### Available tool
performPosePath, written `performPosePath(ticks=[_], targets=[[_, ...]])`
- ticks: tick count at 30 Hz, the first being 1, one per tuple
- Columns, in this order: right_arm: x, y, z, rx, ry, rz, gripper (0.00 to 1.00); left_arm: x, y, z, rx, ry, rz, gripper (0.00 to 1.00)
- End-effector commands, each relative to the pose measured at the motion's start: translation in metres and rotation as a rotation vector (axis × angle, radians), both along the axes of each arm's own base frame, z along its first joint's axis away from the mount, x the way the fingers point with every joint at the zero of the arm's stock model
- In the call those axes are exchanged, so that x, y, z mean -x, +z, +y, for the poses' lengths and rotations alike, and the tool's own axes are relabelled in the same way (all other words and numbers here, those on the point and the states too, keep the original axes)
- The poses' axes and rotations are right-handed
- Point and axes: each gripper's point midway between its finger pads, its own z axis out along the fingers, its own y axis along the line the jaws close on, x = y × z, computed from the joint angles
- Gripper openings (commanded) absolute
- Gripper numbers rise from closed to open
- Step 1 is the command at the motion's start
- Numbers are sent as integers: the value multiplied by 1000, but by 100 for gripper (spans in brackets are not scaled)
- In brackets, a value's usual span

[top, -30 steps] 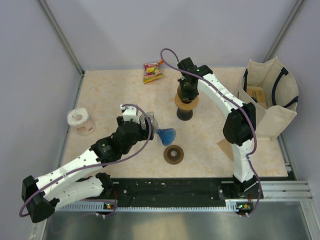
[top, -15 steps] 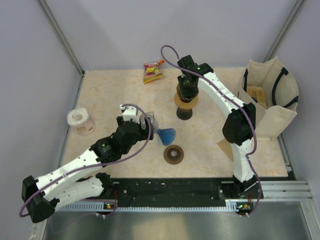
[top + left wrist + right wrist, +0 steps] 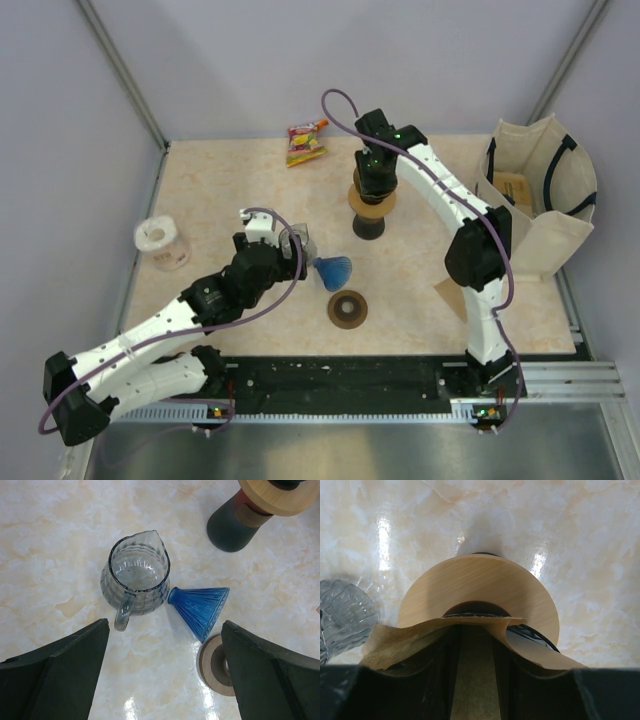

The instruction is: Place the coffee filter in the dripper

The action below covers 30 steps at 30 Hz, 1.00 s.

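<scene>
The dripper (image 3: 370,225) is a dark cone with a pale wooden collar (image 3: 480,585), standing upright at the table's back middle. My right gripper (image 3: 372,183) points down at a tilt over its mouth. In the right wrist view the brown paper coffee filter (image 3: 415,642) spreads across the dripper's dark opening, and its rim flares out over both fingers. The right gripper (image 3: 476,635) has its jaws parted, with paper showing in the gap between them. My left gripper (image 3: 165,630) is wide open above bare table, near a glass pitcher (image 3: 137,575), and holds nothing.
A blue ribbed glass cone (image 3: 333,270) lies on its side beside the pitcher, with a loose wooden ring (image 3: 347,309) just in front. A paper roll (image 3: 162,243) stands at the left, a snack packet (image 3: 305,143) at the back, and a canvas bag (image 3: 540,190) at the right.
The right gripper's jaws have spread apart over the dripper, and the wrist has shifted slightly toward the back. The left arm has not moved.
</scene>
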Motion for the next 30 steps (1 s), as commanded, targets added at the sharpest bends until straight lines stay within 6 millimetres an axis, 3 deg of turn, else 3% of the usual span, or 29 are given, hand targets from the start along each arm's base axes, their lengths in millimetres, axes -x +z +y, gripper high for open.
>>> performPosePath(ticks=[1, 10, 30], targets=[[-3, 5, 11, -25, 9, -23, 37, -3, 8, -1, 30, 3, -32, 99], [-4, 11, 13, -39, 8, -33, 16, -3, 9, -1, 28, 3, -34, 99], [-6, 42, 12, -61, 4, -105, 6, -3, 8, -2, 29, -1, -31, 99]])
